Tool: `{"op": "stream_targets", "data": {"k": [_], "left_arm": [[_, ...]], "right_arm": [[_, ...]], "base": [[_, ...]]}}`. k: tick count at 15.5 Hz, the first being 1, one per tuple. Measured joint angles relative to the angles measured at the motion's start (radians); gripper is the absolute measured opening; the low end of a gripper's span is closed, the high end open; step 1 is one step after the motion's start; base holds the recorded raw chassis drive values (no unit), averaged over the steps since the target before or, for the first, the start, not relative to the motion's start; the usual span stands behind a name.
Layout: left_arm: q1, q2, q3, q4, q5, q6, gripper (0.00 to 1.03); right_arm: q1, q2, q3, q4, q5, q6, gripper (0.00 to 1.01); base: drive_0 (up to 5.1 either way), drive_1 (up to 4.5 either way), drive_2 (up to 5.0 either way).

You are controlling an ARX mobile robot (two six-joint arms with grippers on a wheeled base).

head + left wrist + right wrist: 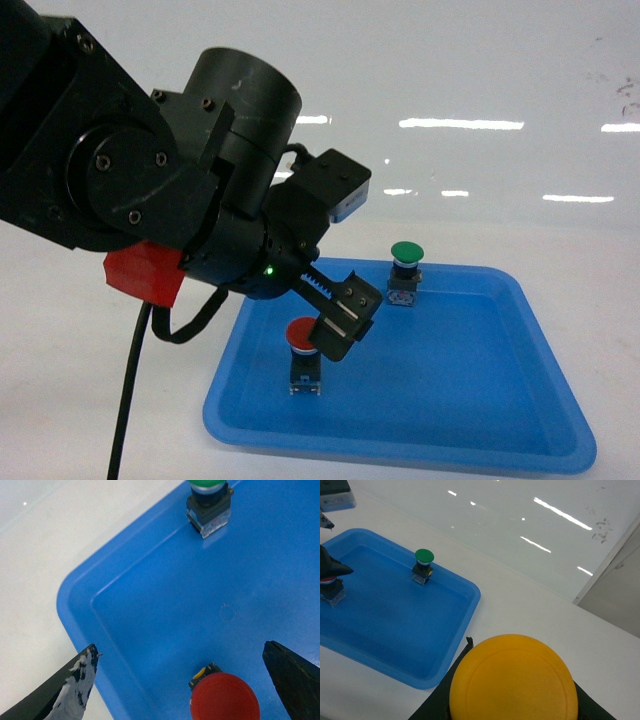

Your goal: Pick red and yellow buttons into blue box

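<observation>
Bright, even overhead light w/ streaky glare strips on the glossy white panel behind the counter, soft short shadows under the buttons in the blue tray, head view slightly hazy/overexposed, yellow cap close-up soft and out of focus, left tool tips blurred at frame edges.

Head looks down; both wrist views share the tray.
</observation>
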Motion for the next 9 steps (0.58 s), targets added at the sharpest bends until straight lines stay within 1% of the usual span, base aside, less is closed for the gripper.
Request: {"op": "stream_targets", "data": {"k": [4, 7, 9], "left_arm": [[0.001, 0.041, -0.027, 0.058, 0.01, -0.066, 0.98], [0.002, 0.071, -0.032, 0.085, 0.006, -0.093, 0.98], [0.002, 0.09, -0.038, 0.091, -0.001, -0.1, 0.98]], "right_arm": [[0.0, 0.0, 0.0, 0.0, 0.0, 0.0, 0.28], [0.0, 0.0, 0.0, 0.0, 0.0, 0.0, 0.28], [0.0, 0.0, 0.0, 0.0, 0.0, 0.0, 0.28]], "base": [[0.0, 0.0, 0.0], [0.0, 0.0, 0.0], [0.0, 0.0, 0.0]]}}
